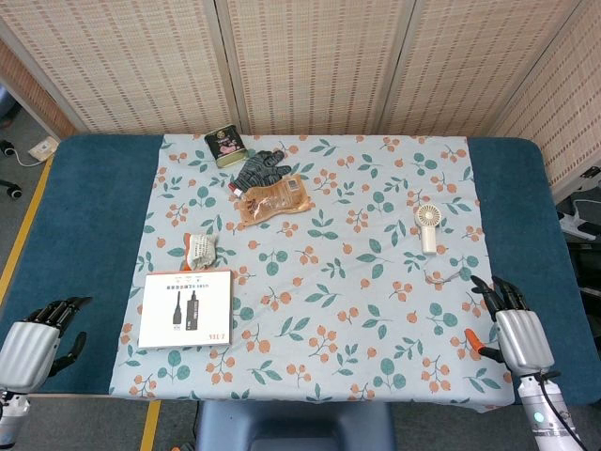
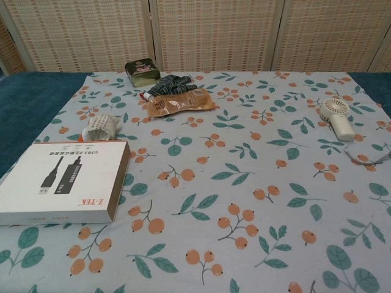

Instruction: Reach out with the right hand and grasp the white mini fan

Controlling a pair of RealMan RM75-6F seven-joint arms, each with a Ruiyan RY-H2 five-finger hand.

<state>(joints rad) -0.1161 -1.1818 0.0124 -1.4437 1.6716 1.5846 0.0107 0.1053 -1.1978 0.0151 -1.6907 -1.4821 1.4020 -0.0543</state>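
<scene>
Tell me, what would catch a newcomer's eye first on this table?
Probably the leaf-and-berry tablecloth, then the two robot hands at its near edge, left hand and right hand, both holding nothing. Next, the white mini fan lying flat at the right, ahead of the right hand, and the white cable box near the left.

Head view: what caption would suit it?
Right hand hovers open near the white mini fan on the floral tablecloth.

one fan (image 1: 427, 226), one box (image 1: 186, 309), two hands (image 1: 519, 335)
</scene>
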